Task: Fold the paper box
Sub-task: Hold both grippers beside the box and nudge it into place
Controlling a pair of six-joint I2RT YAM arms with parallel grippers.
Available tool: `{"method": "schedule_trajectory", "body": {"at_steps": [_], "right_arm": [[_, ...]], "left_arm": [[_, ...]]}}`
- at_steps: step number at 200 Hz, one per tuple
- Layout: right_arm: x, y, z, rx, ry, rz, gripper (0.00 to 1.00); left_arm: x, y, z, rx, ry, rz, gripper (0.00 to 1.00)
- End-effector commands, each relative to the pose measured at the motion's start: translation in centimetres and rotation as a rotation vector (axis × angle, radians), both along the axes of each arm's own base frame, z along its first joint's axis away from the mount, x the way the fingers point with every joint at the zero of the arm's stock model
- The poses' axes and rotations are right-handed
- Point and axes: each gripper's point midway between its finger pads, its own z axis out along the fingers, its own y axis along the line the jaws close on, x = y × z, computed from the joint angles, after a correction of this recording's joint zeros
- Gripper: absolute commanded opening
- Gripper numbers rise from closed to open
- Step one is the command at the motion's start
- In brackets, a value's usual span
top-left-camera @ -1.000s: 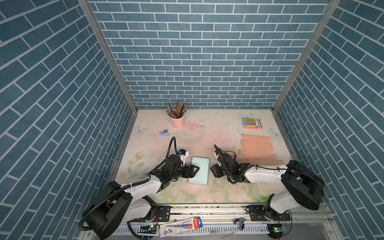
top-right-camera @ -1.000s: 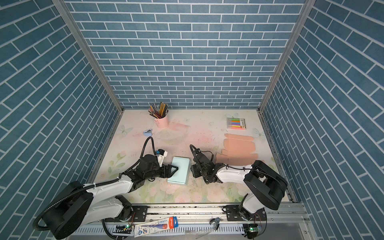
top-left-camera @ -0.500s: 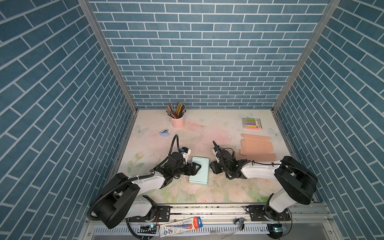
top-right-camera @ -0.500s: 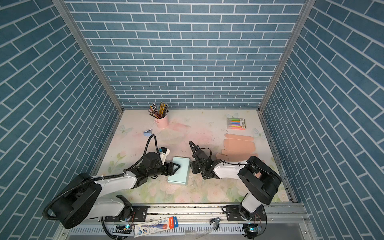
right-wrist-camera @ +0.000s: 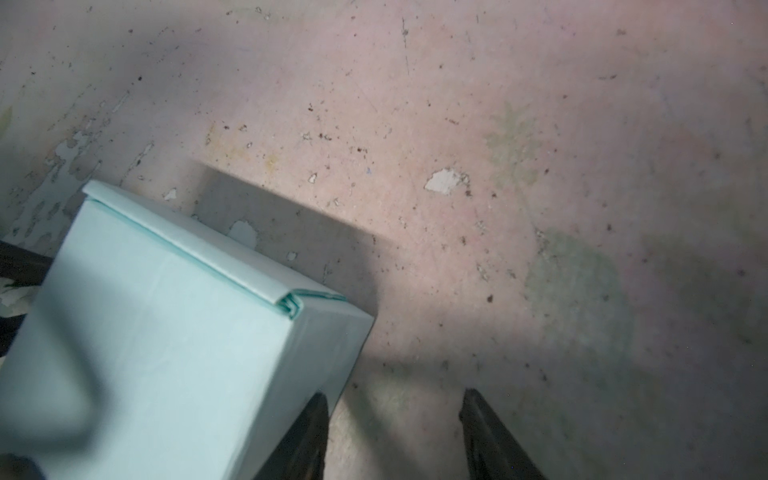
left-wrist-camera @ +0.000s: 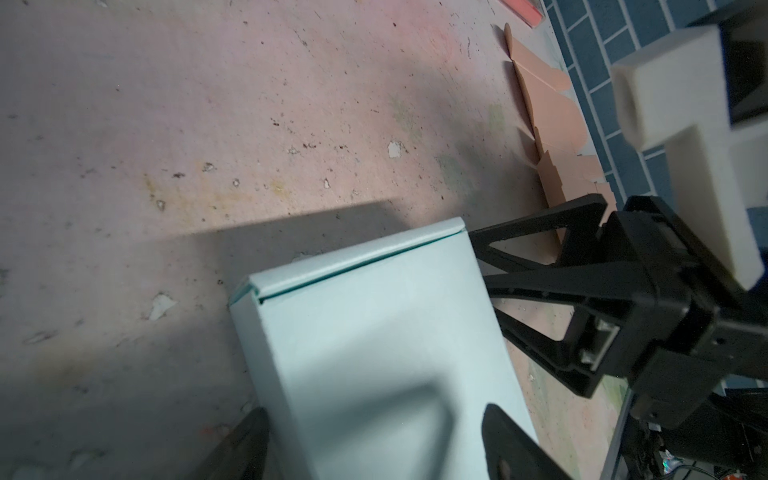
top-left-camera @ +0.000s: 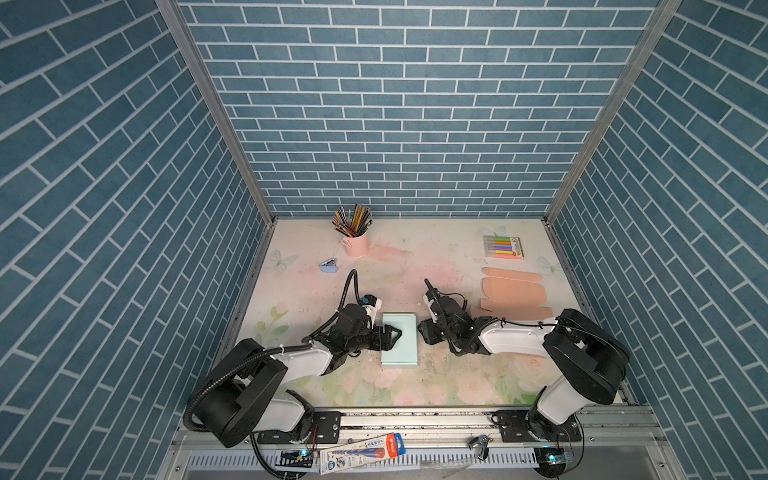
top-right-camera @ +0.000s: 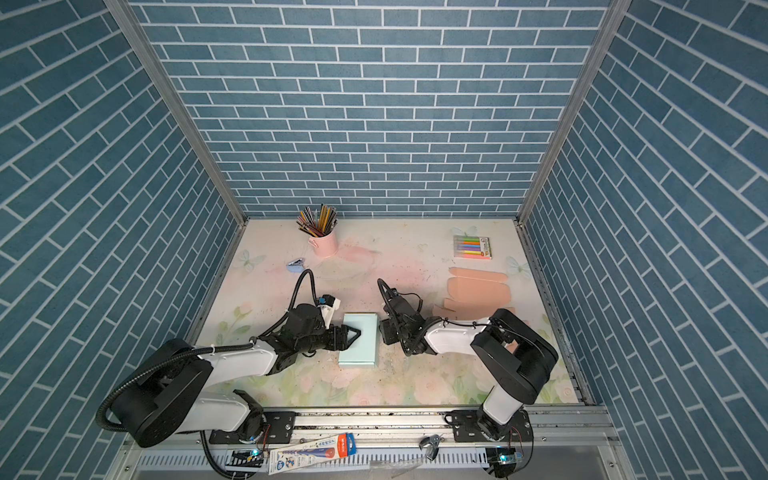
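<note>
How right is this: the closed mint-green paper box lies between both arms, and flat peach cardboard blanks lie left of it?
Wrong side: the flat peach cardboard blanks lie right of the closed mint-green paper box, as both top views show.

A pink cup of pencils (top-left-camera: 356, 248) stands at the back of the floral bench (top-left-camera: 419, 270), a small blue object (top-left-camera: 328, 266) nearby, a marker pack (top-left-camera: 503, 247) back right.

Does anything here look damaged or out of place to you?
The table mat is worn: white patches where the print has flaked off, and dark specks all over. One corner of the mint box shows layered flap edges poking out instead of lying flush. A blue-and-red packet lies on the front rail, off the table.
</note>
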Motion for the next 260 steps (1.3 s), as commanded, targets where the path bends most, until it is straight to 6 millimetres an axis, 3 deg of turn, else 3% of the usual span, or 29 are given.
{"method": "schedule_trajectory", "body": {"at_steps": [1,50,131,206,260], "right_arm": [[-1.3,2.5,0.6,0.056,0.026,0.079,0.53],[-2.1,4.9,2.3,0.134,0.008,0.145,0.53],[-1.6,4.8,2.2,0.126,-0.002,0.116,0.53],[-2.8,1.4,0.7,0.084,0.011,0.071,0.53],[-3.5,-0.3,0.9,0.082,0.006,0.043,0.53]], "left_arm": [[0.6,-1.4,2.0,-0.066,-0.047,-0.044,0.81],[0.4,-1.5,2.3,-0.081,-0.048,-0.053,0.81],[-0.3,-1.6,2.4,-0.099,-0.042,-0.066,0.81],[-0.8,-0.2,2.3,-0.072,-0.039,-0.031,0.81],[-1.6,1.0,2.3,-0.052,-0.036,-0.007,0.81]]}}
